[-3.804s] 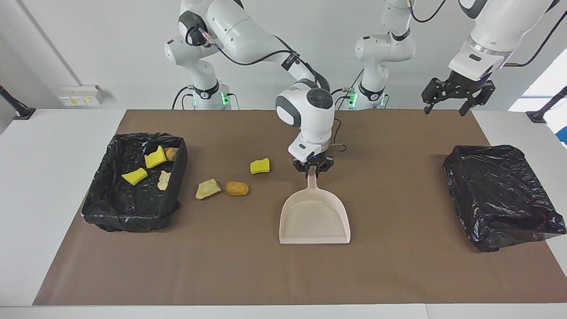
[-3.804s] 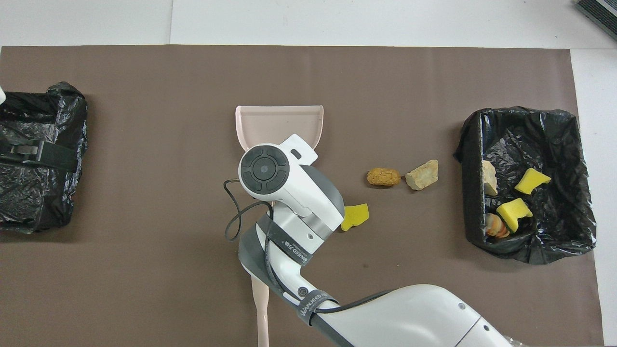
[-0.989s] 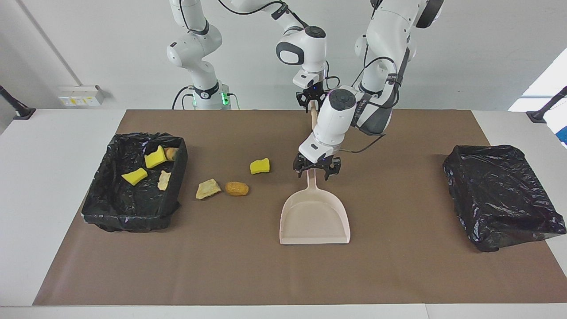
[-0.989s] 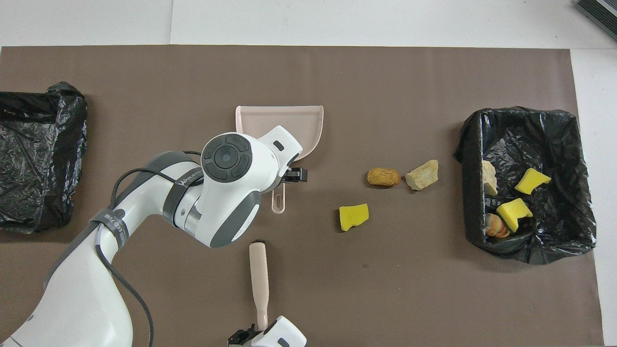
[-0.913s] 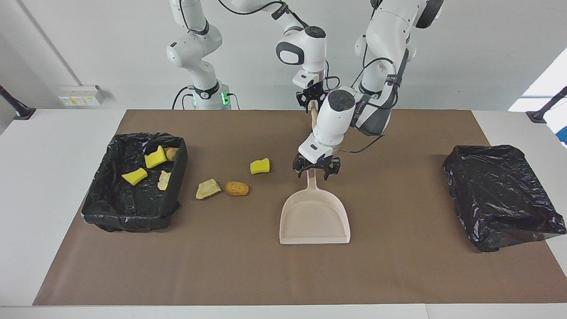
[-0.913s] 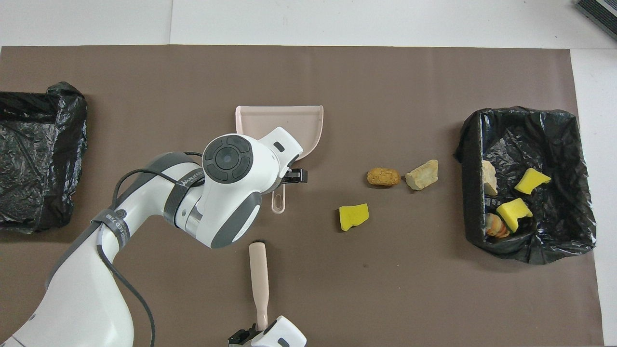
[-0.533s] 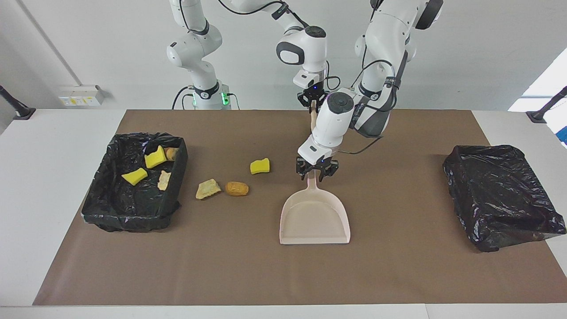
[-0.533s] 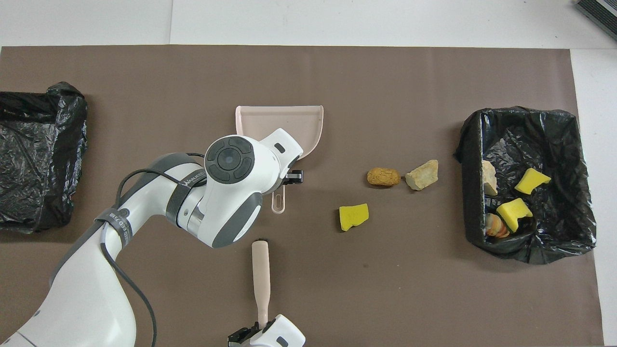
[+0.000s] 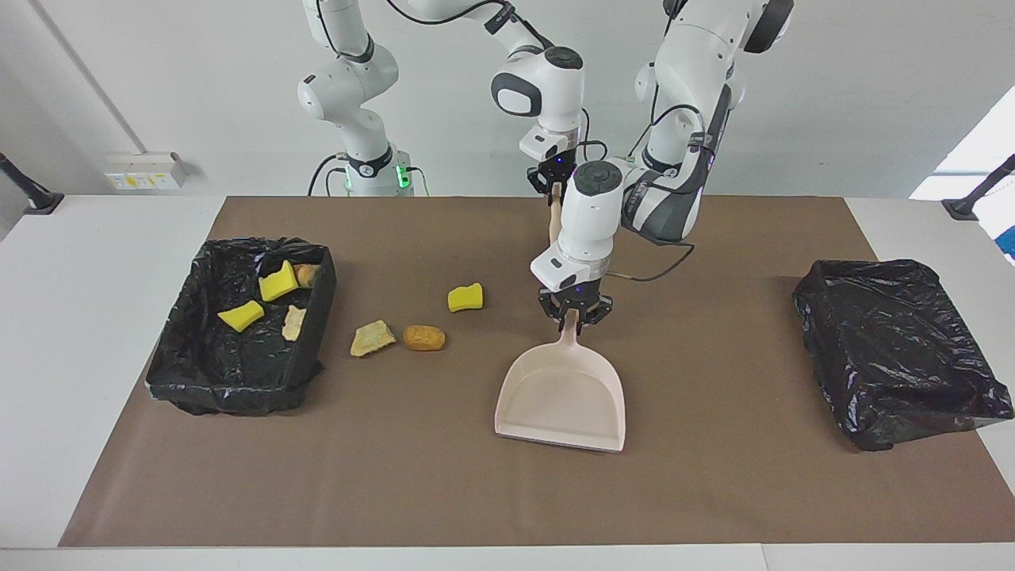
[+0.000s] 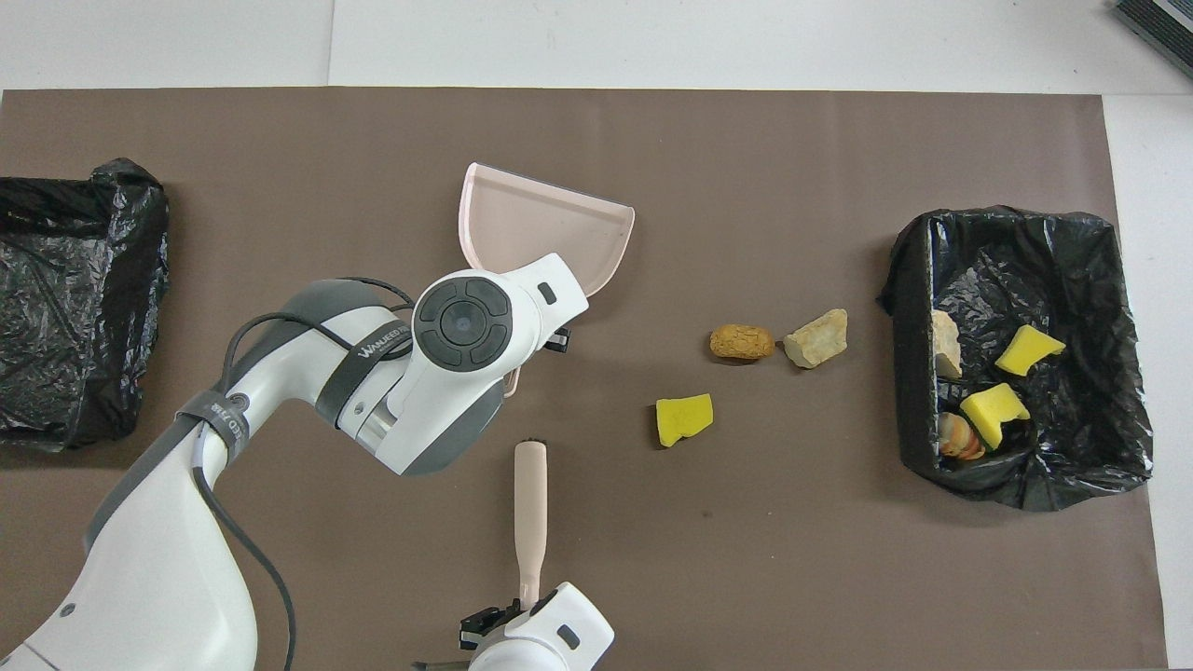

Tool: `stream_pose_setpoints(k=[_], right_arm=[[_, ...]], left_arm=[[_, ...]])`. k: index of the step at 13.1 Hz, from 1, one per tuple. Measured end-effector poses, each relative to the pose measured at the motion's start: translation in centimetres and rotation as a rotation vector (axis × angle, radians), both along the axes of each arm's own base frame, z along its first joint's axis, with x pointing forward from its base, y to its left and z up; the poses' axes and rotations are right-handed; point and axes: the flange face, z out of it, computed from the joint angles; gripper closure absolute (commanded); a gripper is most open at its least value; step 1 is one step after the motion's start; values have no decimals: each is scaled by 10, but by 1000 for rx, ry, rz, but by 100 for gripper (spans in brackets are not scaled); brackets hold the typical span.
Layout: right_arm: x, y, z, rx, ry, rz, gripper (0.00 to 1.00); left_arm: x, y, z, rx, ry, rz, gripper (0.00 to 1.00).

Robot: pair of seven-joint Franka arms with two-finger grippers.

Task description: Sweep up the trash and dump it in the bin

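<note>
The left gripper (image 9: 576, 316) is clamped on the handle of the dustpan (image 9: 560, 400) at mid-table, while the right gripper (image 9: 553, 184), raised over the robots' edge of the mat, is closed on the end of a beige brush handle (image 10: 529, 513). Three scraps lie loose toward the right arm's end, between pan and bin (image 9: 178, 353): a yellow sponge (image 9: 465, 297), a brown nugget (image 9: 423, 338) and a tan wedge (image 9: 372, 338), with four more pieces already in the bin. They look light and dry, the sponge soft and prone to tumble, so I'd herd them low from the side rather than pinch them.
</note>
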Motion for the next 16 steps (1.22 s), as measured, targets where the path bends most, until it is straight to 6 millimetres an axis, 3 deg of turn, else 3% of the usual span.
stream_pose_setpoints(k=[4, 7, 11, 14, 16], right_arm=[[28, -63, 47, -63, 16, -9, 100], [71, -117, 65, -75, 18, 29, 100], [142, -205, 66, -86, 32, 153, 100], [190, -292, 63, -84, 32, 222, 100], [210, -341, 54, -113, 26, 274, 100]], left_arm=[[10, 44, 31, 149, 42, -335, 94], [9, 85, 55, 256, 138, -636, 100], [-6, 93, 45, 295, 249, -908, 100], [-34, 95, 35, 230, 327, -960, 100], [-54, 88, 33, 212, 357, -979, 100]])
